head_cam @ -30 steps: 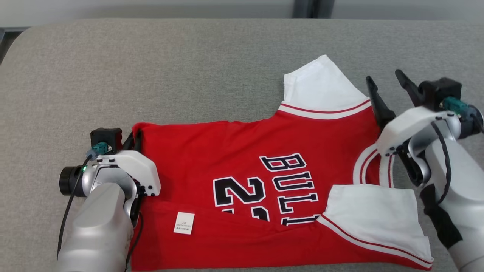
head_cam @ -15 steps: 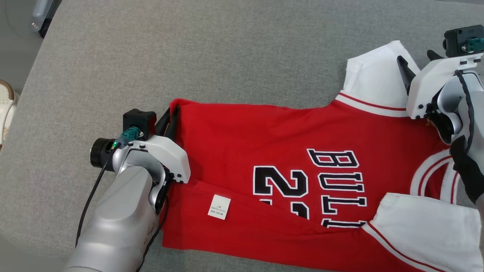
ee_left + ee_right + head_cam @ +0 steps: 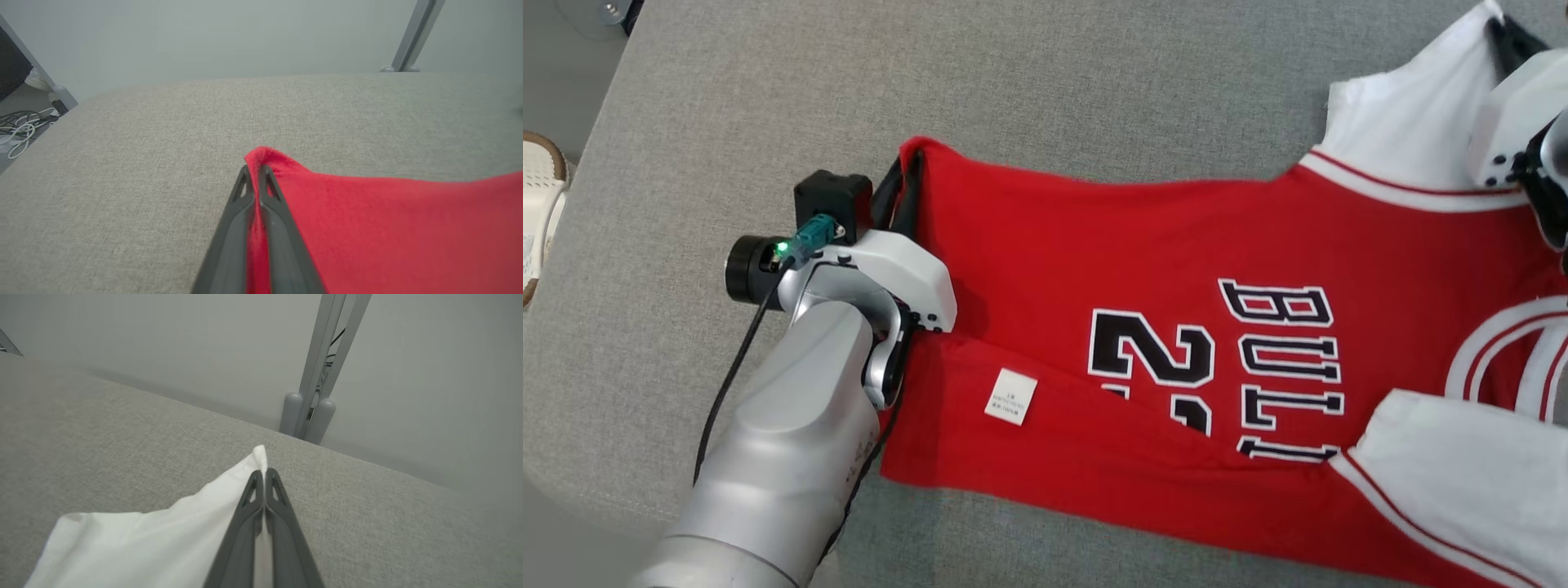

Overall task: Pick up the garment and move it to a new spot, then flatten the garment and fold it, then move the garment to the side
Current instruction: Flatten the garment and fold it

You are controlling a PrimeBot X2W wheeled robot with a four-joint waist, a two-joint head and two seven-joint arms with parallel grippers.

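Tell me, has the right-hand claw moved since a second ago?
Yes. The right gripper stood open beside the white sleeve; now it has come in over the sleeve's far corner and shut on it.

Left end effector point(image 3: 254, 170) and right end effector point(image 3: 264, 474) both pinched closed, arms spread wide.

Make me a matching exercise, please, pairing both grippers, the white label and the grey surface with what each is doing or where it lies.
Column one:
1. left gripper
2. right gripper
3. white label
4. grey cushion

Column two:
a. lies on the red cloth beside the black number
b. jaws shut on the tip of the white sleeve
c. lies under the jersey
d. jaws shut on the red corner

Pairs: 1-d, 2-b, 3-a, 4-c.
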